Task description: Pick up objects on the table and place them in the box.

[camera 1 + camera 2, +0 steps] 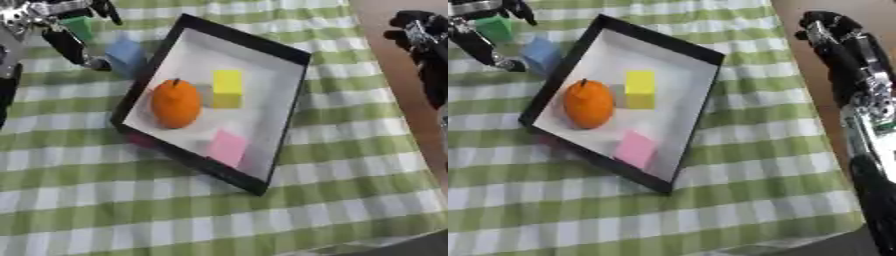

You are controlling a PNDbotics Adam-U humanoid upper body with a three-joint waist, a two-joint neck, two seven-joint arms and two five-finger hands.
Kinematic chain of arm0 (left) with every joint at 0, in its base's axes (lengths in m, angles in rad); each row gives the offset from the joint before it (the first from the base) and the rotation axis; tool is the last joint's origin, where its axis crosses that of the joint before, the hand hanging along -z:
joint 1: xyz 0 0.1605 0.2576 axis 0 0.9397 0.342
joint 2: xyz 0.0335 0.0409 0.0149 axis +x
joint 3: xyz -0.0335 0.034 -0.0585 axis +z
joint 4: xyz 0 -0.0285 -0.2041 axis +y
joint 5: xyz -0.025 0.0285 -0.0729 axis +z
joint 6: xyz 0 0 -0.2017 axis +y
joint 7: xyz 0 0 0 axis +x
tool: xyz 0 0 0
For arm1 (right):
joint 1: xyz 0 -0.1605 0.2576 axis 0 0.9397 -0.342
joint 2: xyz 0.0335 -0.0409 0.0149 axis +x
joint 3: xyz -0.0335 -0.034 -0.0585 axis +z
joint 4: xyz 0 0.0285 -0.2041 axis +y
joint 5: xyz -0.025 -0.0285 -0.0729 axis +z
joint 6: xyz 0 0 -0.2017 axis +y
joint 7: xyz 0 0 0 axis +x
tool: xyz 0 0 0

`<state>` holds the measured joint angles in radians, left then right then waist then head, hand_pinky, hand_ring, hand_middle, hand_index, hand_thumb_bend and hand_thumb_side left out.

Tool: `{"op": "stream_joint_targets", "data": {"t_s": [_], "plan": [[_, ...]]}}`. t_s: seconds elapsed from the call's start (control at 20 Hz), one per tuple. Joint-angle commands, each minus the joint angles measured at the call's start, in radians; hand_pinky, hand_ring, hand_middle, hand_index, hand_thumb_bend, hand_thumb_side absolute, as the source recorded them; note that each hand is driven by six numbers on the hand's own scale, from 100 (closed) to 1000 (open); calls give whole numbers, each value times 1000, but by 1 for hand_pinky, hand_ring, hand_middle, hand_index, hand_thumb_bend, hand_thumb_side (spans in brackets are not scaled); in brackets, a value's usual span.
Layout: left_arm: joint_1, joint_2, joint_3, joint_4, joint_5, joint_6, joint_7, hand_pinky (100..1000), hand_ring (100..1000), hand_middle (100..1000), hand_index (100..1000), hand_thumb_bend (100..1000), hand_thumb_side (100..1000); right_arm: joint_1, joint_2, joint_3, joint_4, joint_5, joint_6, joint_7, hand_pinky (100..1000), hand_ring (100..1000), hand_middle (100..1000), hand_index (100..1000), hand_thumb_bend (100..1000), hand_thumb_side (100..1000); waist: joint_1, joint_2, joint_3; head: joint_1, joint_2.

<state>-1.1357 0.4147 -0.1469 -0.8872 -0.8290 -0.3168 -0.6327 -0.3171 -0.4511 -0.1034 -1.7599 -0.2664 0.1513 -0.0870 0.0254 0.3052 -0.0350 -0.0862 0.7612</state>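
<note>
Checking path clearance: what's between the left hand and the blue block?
Nothing. In the left eye view the left hand hangs just up-left of the blue block, its dark fingers reaching almost to it, over bare checked cloth. A green block sits behind the fingers.

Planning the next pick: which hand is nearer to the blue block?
Left. The left hand is right beside the blue block, just up-left of it, outside the box. The right hand hangs beyond the table's right edge, far across the box.

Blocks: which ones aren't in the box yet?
The green block and blue block, both on the cloth beyond the box, by the left hand. The yellow block and pink block lie inside.
</note>
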Motion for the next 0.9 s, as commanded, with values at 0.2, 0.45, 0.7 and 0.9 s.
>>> {"op": "stream_joint_targets", "data": {"t_s": [0.2, 0.45, 0.7, 0.9], "plan": [[-31, 30, -9, -9, 5, -13, -29, 861, 867, 829, 790, 588, 100, -17, -33, -1, -21, 6, 3, 3, 967, 769, 718, 734, 100, 479, 16, 3, -6, 9, -22], [-31, 30, -10, -7, -10, -17, -26, 862, 869, 831, 776, 587, 100, -24, -32, 4, -22, 8, 6, 9, 967, 768, 717, 733, 100, 481, 22, 10, -20, 22, -34], [-30, 29, -15, 7, -27, -25, -55, 863, 873, 834, 755, 554, 100, -24, -32, 4, -21, 9, 7, 10, 966, 766, 714, 731, 100, 483, 26, 16, -25, 27, -36], [-27, 27, -16, 18, -36, -22, -85, 862, 871, 833, 753, 544, 100, -25, -30, 4, -21, 9, 9, 8, 966, 765, 713, 730, 100, 484, 28, 19, -27, 29, -38]]}}
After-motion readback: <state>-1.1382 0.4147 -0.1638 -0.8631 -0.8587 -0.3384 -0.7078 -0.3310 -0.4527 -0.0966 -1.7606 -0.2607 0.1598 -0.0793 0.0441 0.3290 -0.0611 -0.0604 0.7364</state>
